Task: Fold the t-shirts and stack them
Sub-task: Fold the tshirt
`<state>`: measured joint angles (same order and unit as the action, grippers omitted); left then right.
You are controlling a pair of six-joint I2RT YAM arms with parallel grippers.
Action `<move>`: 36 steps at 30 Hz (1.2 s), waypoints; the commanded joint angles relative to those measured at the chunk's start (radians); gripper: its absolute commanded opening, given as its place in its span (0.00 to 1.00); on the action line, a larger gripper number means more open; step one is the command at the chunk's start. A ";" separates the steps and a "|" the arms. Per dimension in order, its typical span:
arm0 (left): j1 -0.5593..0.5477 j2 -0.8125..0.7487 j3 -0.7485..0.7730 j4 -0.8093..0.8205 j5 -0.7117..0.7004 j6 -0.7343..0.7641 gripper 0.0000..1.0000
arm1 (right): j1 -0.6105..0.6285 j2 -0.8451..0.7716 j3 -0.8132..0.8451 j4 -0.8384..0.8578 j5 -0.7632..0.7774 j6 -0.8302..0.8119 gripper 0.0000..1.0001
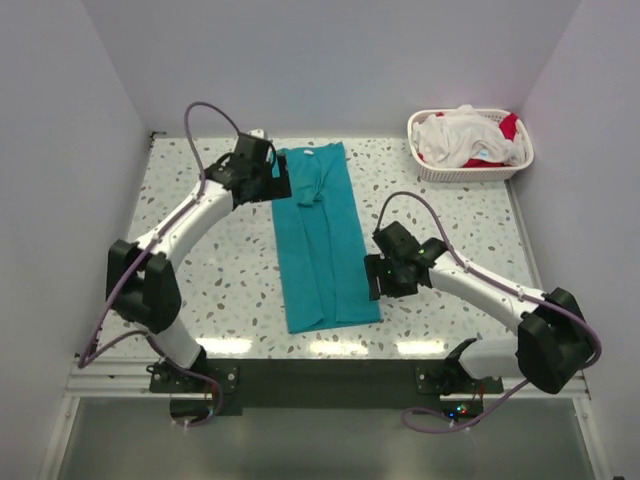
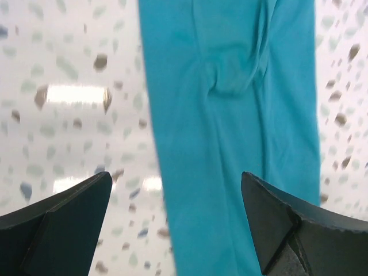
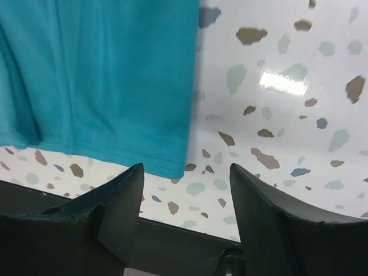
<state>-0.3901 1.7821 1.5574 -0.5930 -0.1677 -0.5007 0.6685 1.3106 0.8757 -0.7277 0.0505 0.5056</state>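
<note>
Left gripper [image 2: 176, 178] and right gripper [image 3: 187, 169] hover open, empty, beside the teal tee [image 1: 322, 240], a long strip on the table [image 1: 215, 275]; we judge it light and limp, best pinched at hem corners

No writing to read here.
The one label-like thing I can spot is a small pale tag [image 1: 308, 153] at the neck of the teal t-shirt [image 1: 322, 240], upper middle of the overhead view, too tiny to make out.
</note>
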 commanded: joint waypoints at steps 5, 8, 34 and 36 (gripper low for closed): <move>-0.145 -0.315 -0.581 -0.036 0.023 -0.117 0.98 | -0.014 0.012 -0.119 0.134 -0.118 0.048 0.58; -0.234 -0.415 -0.747 -0.034 0.075 -0.197 0.96 | -0.015 0.036 -0.141 0.160 -0.135 0.050 0.54; -0.493 -0.371 -0.864 0.052 0.151 -0.438 0.66 | -0.012 0.081 -0.236 0.220 -0.228 0.054 0.00; -0.506 -0.349 -0.866 0.039 0.152 -0.443 0.58 | -0.010 0.078 -0.234 0.215 -0.227 0.054 0.00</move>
<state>-0.8742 1.3876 0.6926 -0.5732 -0.0296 -0.9115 0.6533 1.3872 0.6563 -0.5167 -0.1761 0.5610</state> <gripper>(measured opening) 0.602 0.014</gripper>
